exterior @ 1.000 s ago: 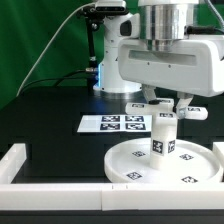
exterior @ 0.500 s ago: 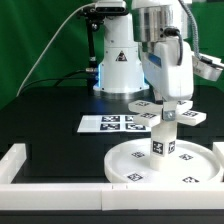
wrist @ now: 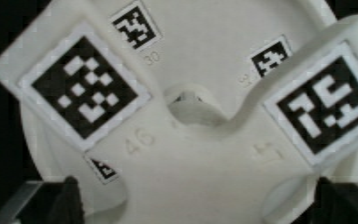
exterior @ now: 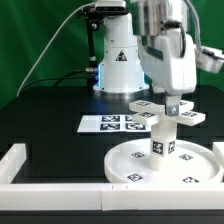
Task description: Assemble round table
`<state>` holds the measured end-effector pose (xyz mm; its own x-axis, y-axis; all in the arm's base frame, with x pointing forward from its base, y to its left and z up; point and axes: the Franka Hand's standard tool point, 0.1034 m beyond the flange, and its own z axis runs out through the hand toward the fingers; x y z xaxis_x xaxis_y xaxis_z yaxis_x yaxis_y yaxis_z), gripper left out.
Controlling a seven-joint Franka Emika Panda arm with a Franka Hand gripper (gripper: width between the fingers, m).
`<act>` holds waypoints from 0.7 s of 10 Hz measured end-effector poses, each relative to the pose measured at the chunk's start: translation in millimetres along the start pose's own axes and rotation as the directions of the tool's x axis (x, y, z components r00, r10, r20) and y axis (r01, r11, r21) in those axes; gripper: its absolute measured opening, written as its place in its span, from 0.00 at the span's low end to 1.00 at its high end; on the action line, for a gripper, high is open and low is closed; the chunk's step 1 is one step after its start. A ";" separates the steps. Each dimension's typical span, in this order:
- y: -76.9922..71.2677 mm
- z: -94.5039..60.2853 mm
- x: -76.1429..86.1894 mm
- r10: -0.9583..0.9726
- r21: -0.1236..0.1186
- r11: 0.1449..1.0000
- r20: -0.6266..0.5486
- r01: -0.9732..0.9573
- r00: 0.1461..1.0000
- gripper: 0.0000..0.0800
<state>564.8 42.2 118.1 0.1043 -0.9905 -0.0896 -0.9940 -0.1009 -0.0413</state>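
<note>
White plastic parts: large flat round disc (exterior: 165, 162) with black-and-white square tags; short thick cylinder post (exterior: 163, 135) upright on it.
Cross base: X-shaped white piece (exterior: 170, 109) atop post.
Gripper (exterior: 172, 106): fingers apart, around base.

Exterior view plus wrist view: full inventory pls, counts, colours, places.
round disc: 1, white with tags, flat on the table at the front, toward the exterior view's right
post: 1, white, tagged, standing upright on the disc
cross base: 1, white with tags, atop the post, under the pincer; fills the wrist view
marker board: 1, white strip of tags, flat on the table behind the disc
border rails: white, along the front and the exterior view's left edge
table: 1, black
pincer: 1, above the cross base; open
</note>
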 end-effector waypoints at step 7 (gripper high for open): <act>1.7 -4.7 -0.2 -0.793 0.006 0.609 0.015 0.793 0.609 0.81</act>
<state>562.9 41.8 122.7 0.8520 -0.5222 -0.0367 -0.5230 -0.8461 -0.1026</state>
